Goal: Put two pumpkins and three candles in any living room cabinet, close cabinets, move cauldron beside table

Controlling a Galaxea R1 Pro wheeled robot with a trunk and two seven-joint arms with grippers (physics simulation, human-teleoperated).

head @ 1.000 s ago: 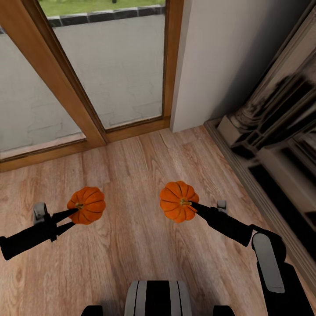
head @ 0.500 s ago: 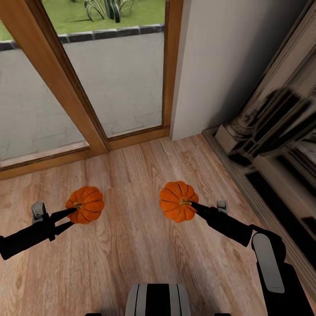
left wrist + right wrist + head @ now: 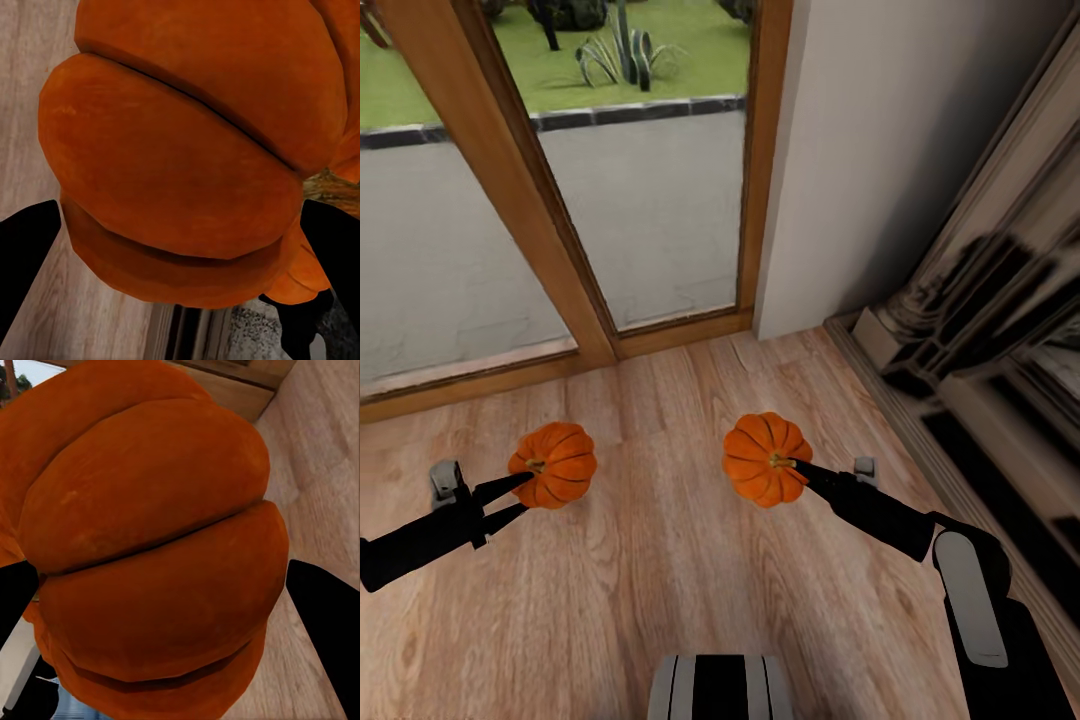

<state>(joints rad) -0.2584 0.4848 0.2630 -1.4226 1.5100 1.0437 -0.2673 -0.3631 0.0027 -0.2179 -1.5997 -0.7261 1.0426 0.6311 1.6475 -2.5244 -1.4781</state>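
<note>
Two orange pumpkins are held above a wooden floor (image 3: 660, 560), one in each gripper. The left pumpkin (image 3: 553, 465) is clamped at its stem end by the left gripper (image 3: 520, 500), whose jaws stand wide apart around it; in the left wrist view the same pumpkin (image 3: 187, 165) is seen pressed between the two black fingers (image 3: 26, 255). The right pumpkin (image 3: 763, 458) is gripped likewise at its stem by the right gripper (image 3: 800, 468), jaws wide apart, and its ribbed body (image 3: 150, 555) is flanked by dark fingers (image 3: 322, 622) in the right wrist view. Both pumpkins are kept well apart, at about the same height. Ahead, a wood-framed glass door (image 3: 650, 180) is seen, with lawn beyond. A pale wall (image 3: 860, 150) and dark shelving (image 3: 1000, 330) are seen at the right.
</note>
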